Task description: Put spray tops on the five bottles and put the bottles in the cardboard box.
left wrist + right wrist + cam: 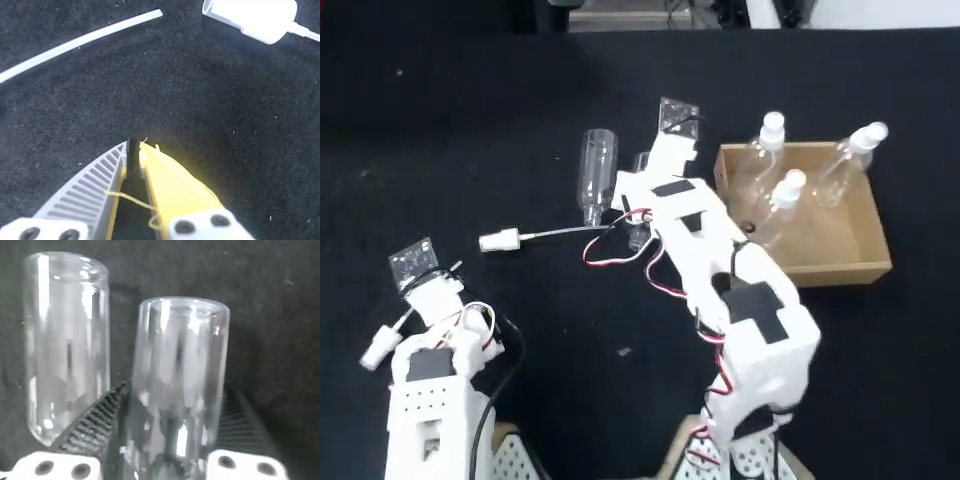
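Currently right gripper (176,390) is closing on a clear bottle (180,340), jaws still spread around it; cardboard box (820,268) at its 3 o'clock. Left gripper (134,147) pinched together, empty, spray top (255,17) near.

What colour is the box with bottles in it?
Light brown; the cardboard box shows best in the high view.

clear bottle (182,365) in the right gripper (175,390), not yet clamped, second bottle (67,340) just beside it, black cloth (275,315) beneath
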Action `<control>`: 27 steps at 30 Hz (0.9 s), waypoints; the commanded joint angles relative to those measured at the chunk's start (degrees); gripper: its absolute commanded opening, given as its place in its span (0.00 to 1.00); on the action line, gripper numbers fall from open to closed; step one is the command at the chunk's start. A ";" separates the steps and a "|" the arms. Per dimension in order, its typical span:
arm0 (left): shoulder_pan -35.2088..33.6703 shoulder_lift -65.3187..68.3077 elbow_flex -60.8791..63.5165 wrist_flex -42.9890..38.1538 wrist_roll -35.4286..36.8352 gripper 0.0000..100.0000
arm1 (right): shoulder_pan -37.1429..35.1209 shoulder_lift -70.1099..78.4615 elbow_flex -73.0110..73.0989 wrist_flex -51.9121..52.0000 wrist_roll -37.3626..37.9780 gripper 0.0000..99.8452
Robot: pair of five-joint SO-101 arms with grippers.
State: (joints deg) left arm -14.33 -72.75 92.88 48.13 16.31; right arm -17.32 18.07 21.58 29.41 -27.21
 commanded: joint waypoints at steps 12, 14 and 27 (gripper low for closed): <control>-0.40 -0.18 0.13 -0.62 0.26 0.04 | 0.26 -30.11 13.14 14.95 11.08 0.01; -0.40 -0.18 0.13 -0.62 0.26 0.04 | 0.09 -36.62 19.21 14.95 15.56 0.01; -0.40 -0.18 0.13 -0.62 0.26 0.04 | -12.48 -69.85 51.38 14.68 46.59 0.02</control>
State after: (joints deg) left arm -14.33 -72.75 92.88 48.13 16.31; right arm -27.25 -46.64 71.25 43.82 14.20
